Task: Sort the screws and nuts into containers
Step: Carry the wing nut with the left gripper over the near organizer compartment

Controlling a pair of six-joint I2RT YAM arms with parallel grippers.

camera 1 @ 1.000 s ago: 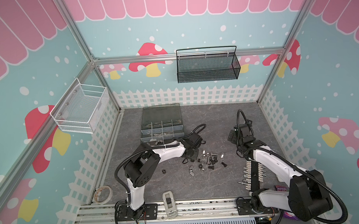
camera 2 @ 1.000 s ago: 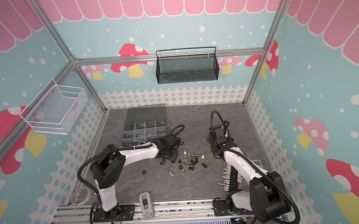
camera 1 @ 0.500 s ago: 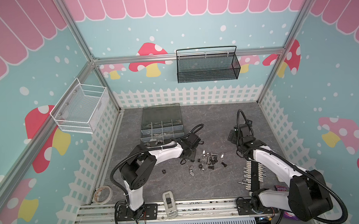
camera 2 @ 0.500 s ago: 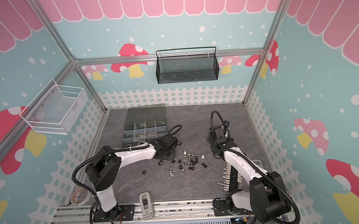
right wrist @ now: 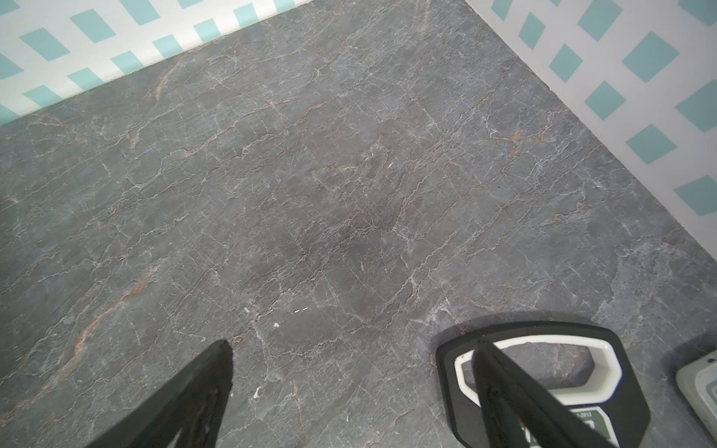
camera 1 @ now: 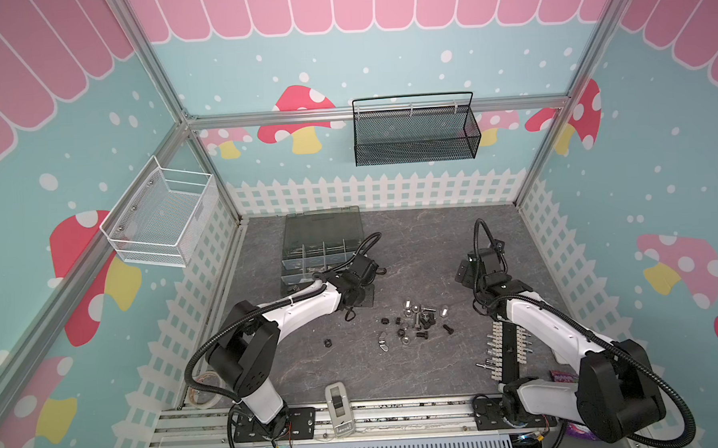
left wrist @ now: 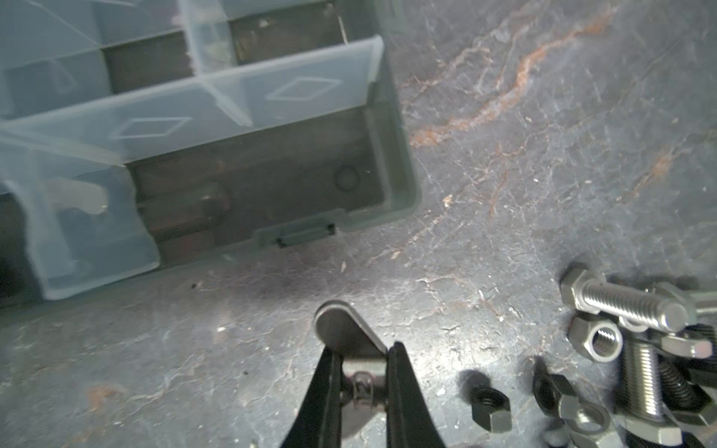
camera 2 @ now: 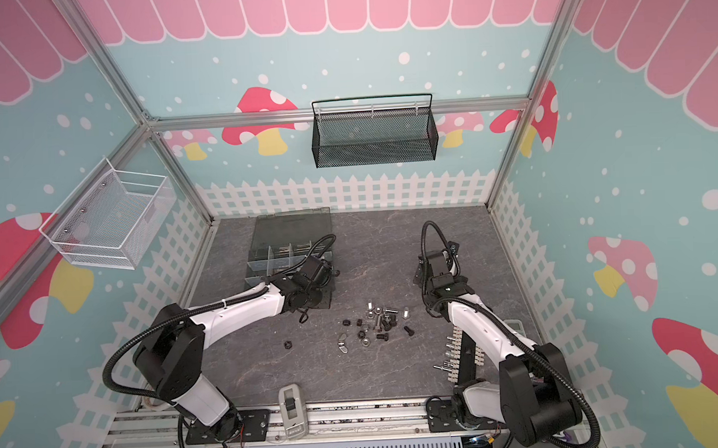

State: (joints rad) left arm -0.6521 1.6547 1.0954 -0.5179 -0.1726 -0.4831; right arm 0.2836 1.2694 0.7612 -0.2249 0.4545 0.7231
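Note:
My left gripper (left wrist: 361,374) is shut on a silver wing nut (left wrist: 336,326), held just above the table in front of the organizer box (left wrist: 403,155). In both top views this gripper (camera 1: 353,297) (camera 2: 307,298) sits by the box's near right corner. The containers are its compartments (left wrist: 252,190), split by pale dividers. Loose screws and nuts lie in a pile (camera 1: 419,319) (camera 2: 378,320), among them a silver screw (left wrist: 628,302) and a black nut (left wrist: 490,405). My right gripper (right wrist: 351,345) (camera 1: 465,274) stands open over bare table, away from the pile.
A lone black nut (camera 1: 328,342) and a wing nut (camera 1: 382,342) lie left of the pile. A white terminal strip (camera 1: 506,351) lies under the right arm. A black-and-white framed tool (right wrist: 543,349) lies by the right fingers. Wall baskets: white (camera 1: 161,219), black (camera 1: 416,135).
My left gripper has drawn back from the pile toward the organizer box, carrying the wing nut. The right arm has not moved.

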